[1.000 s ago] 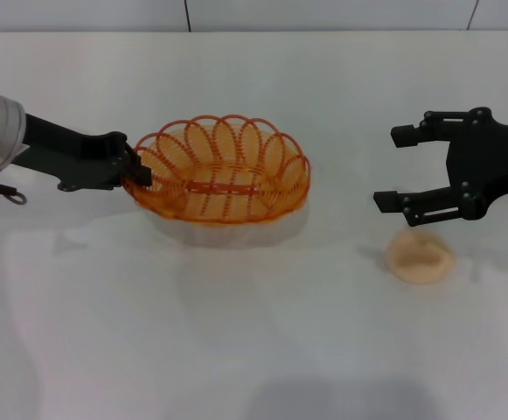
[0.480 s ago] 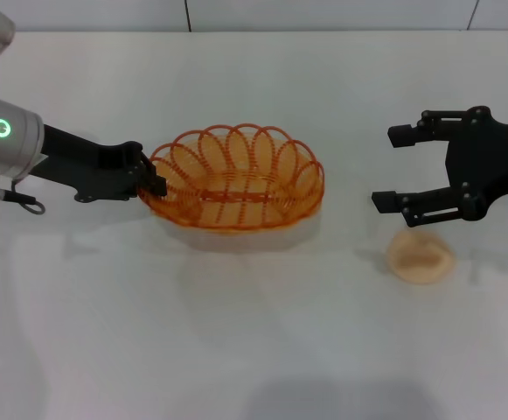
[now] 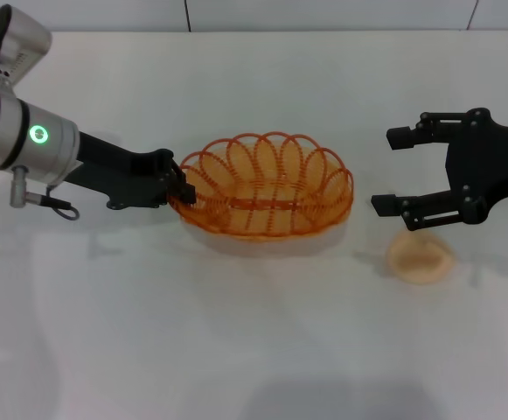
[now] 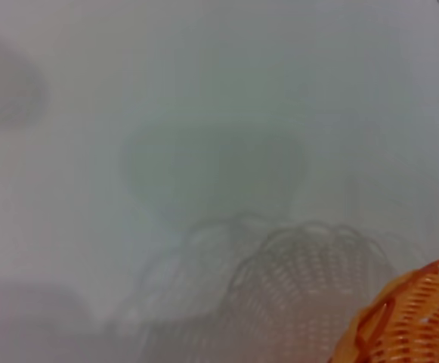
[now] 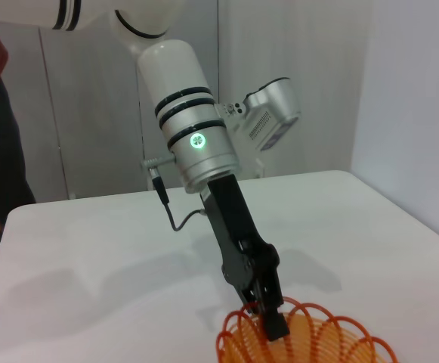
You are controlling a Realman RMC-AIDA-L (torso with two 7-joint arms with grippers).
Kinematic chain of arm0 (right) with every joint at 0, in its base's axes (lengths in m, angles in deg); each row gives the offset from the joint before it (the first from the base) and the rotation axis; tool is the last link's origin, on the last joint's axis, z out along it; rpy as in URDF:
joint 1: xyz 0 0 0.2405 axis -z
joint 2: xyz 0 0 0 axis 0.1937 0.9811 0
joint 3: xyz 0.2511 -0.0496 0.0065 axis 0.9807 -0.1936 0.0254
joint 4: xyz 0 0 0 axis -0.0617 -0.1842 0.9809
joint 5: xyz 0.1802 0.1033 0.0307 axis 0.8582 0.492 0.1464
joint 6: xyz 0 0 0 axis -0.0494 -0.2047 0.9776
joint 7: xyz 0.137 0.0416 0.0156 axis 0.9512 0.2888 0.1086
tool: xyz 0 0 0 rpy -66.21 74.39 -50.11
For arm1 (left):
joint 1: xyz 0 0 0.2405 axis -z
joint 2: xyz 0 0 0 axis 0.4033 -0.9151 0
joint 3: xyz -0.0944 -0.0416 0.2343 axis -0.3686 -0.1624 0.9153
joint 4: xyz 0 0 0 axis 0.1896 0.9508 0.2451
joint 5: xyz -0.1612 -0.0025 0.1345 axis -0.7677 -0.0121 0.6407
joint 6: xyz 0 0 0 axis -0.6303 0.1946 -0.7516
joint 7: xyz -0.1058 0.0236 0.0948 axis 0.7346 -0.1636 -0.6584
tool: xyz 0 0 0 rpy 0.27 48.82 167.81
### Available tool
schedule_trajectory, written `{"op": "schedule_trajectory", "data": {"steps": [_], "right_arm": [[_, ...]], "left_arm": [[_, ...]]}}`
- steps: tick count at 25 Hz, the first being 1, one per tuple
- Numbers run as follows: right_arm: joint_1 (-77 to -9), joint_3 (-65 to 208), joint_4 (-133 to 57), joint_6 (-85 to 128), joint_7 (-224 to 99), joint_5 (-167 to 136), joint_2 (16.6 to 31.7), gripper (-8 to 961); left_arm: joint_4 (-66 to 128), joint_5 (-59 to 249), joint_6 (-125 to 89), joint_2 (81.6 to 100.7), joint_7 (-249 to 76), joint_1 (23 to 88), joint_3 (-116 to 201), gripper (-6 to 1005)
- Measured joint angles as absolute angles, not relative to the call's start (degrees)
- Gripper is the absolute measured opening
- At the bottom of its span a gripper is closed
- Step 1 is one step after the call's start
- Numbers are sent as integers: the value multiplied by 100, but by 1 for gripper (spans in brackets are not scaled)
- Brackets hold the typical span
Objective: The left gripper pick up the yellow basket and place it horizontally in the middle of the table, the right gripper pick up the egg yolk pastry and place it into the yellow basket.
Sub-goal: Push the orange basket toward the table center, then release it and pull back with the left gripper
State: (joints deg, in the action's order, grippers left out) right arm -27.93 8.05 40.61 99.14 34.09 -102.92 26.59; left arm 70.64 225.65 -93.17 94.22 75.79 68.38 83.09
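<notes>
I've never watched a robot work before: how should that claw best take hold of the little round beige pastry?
Best from straight above, fingers closing across the middle of the small round beige egg yolk pastry. It lies low and domed on the white table, offering no edge or handle. The open right gripper hovers just behind it, so a short reach probably suffices.

The yellow basket (image 3: 267, 185) looks like glossy, translucent orange-yellow plastic wire, looped along its rim, with a smooth solid strip in the base. The table (image 3: 254, 332) is a plain white matt surface that carries only soft shadows. The egg yolk pastry (image 3: 420, 258) has a smooth, dull beige skin. The left gripper (image 3: 182, 187) and the right gripper (image 3: 392, 169) are matt black, seemingly hard plastic; the left arm's cylindrical segment (image 3: 17, 136) is satin white with 3 black bands.
</notes>
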Motion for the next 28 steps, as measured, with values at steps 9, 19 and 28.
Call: {"op": "schedule_trajectory", "data": {"steps": [9,19,28], "right_arm": [[-2769,813,4053,9976,3327,-10236,2659,839],[-2757,823,4053,10054,3323,-10231,2659,838],[-2750,823,4051,10072,3324,-10167,2659,839]], "left_arm": [[6908,22550,-9105,9491,7559,6887,8319,123],[6762,22602,-9155,9458,7594,7024,8399,135],[6763,22782,-9134,9378,7613,7068,8504,146]]}}
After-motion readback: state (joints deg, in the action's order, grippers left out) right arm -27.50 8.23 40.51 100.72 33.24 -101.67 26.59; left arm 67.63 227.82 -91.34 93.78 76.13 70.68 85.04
